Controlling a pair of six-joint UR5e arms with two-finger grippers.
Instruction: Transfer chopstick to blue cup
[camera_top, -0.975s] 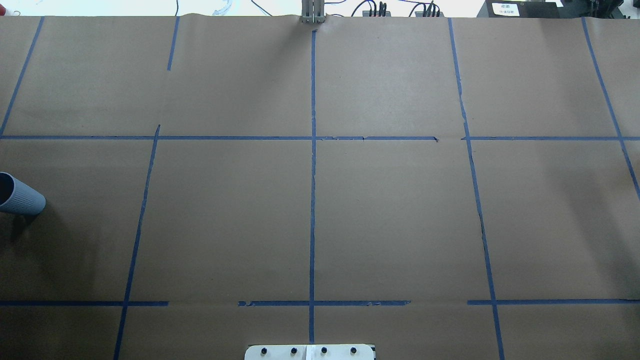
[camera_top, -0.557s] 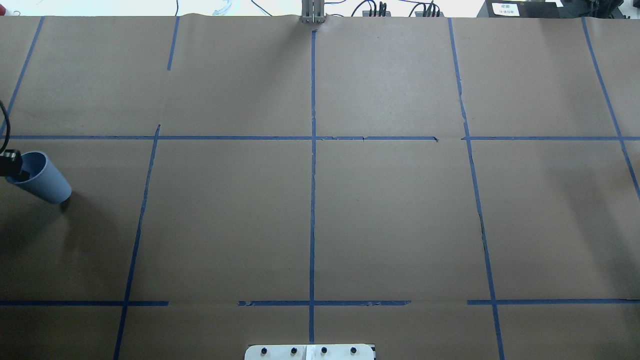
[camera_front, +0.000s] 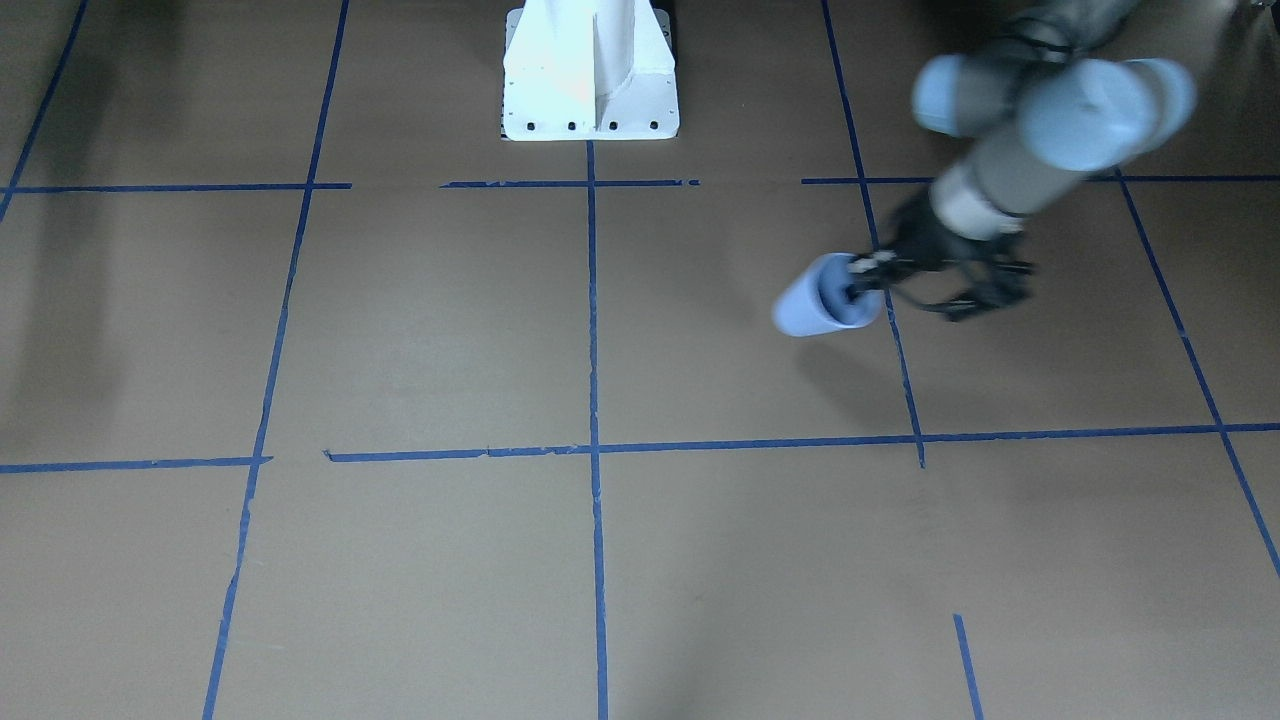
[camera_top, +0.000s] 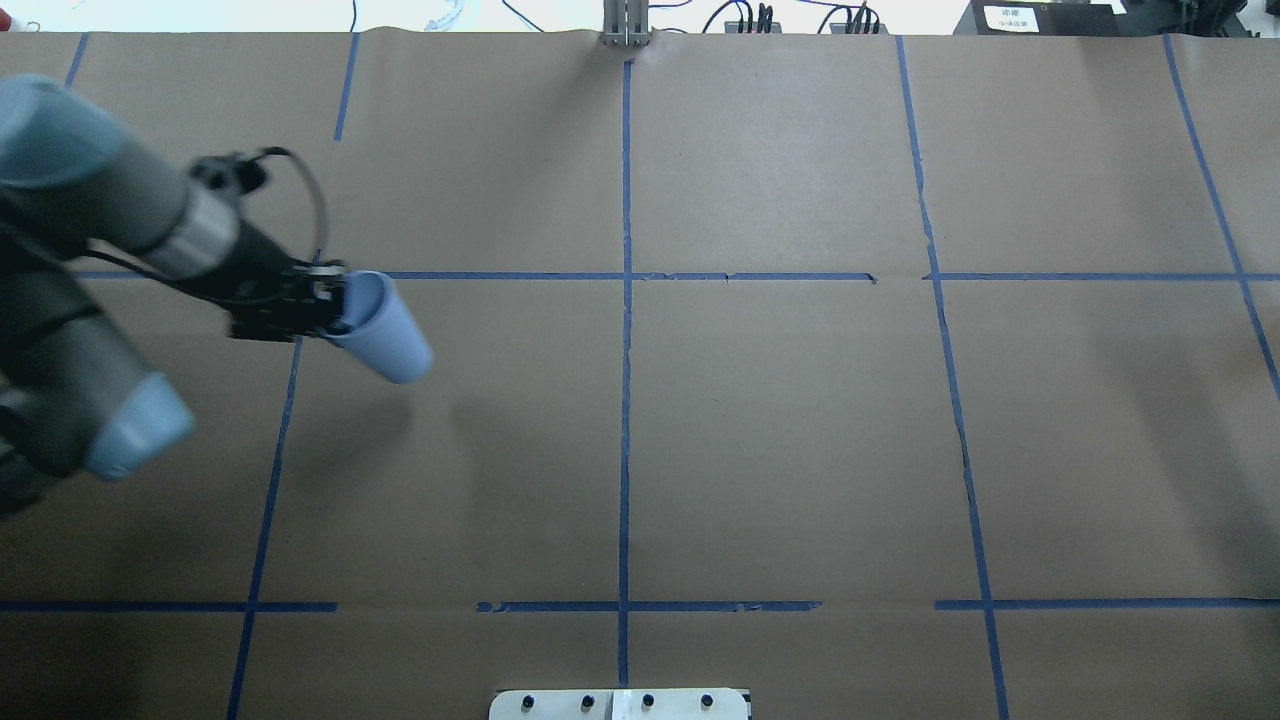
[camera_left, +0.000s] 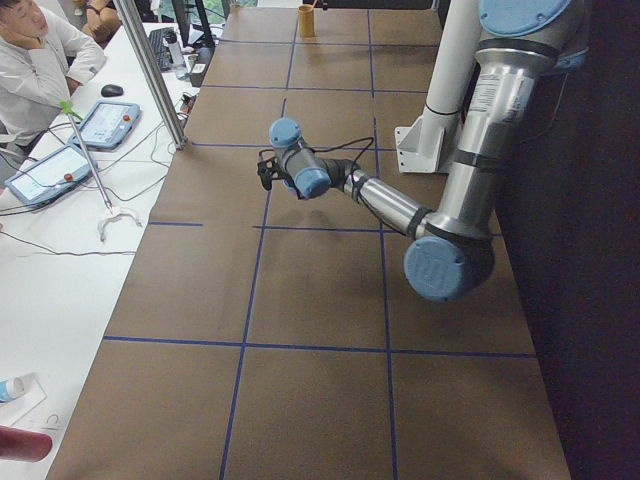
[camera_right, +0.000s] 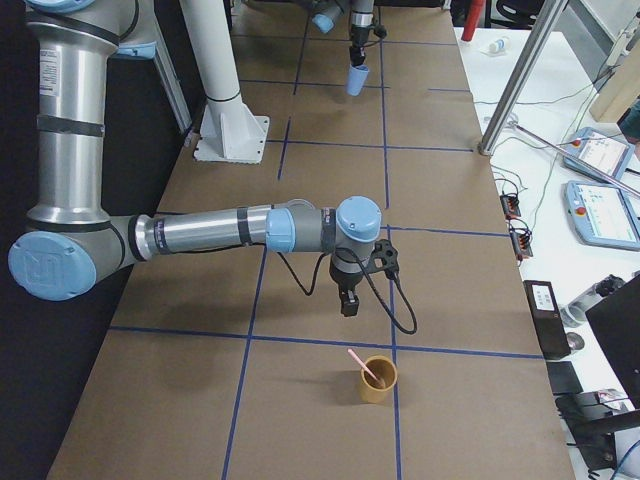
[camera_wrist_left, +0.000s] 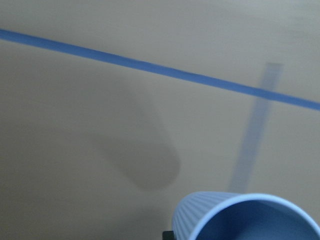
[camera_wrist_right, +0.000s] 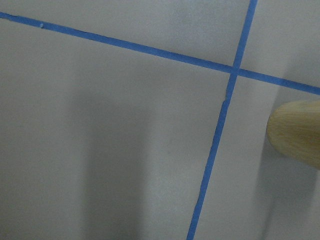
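The blue cup (camera_top: 385, 335) hangs tilted above the table's left half, mouth toward my left arm. My left gripper (camera_top: 343, 306) is shut on its rim, one finger inside the mouth. From across the table the blue cup (camera_front: 822, 298) shows beside the left gripper (camera_front: 860, 284). The cup's rim (camera_wrist_left: 245, 217) fills the bottom of the left wrist view. The pink chopstick (camera_right: 361, 365) leans in a tan cup (camera_right: 378, 379) near the table's right end. My right gripper (camera_right: 346, 300) hovers just short of that cup; it is open.
The white robot base (camera_front: 590, 75) stands at the table's robot-side edge. Blue tape lines (camera_top: 626, 400) grid the brown paper. A side table (camera_left: 60, 200) with tablets, cables and a metal post (camera_left: 150, 70) runs along the far side, and a person sits there.
My left arm has swung into the overhead view from the left edge and carried the blue cup rightward and up to the tape crossing.
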